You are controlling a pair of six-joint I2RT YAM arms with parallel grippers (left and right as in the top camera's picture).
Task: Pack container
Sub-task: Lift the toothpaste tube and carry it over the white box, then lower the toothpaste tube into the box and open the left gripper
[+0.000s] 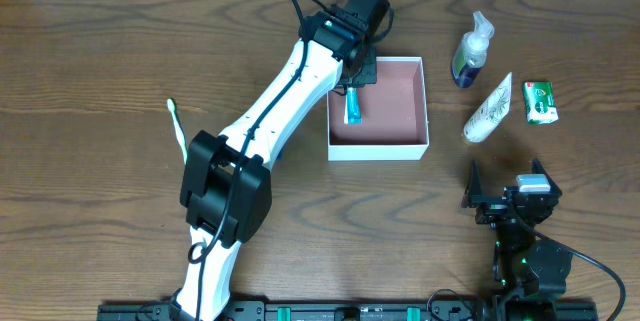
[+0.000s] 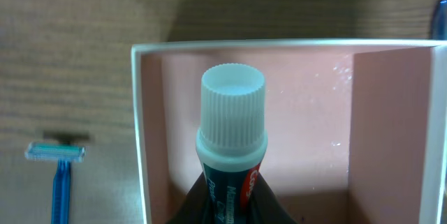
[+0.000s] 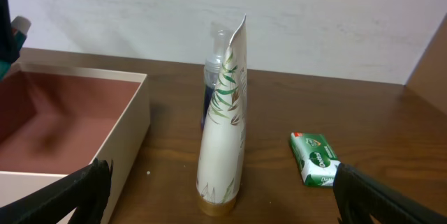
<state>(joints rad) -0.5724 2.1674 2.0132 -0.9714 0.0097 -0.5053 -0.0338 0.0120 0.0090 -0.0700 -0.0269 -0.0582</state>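
Presently, toothpaste is clamped in the left hand over the bare container; toothbrush, razor, bottle, tube, soap lie unpacked on the desk; right hand spread, empty.

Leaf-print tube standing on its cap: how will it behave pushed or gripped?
Probably tips easily: the leaf-print tube stands tall on a narrow gold cap. Likely soft-walled, given its flat crimped top, so a grip may dent it. It could knock the pump bottle behind.

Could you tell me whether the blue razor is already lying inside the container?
No, the left wrist view shows the razor lying on the table, outside the container's white wall.
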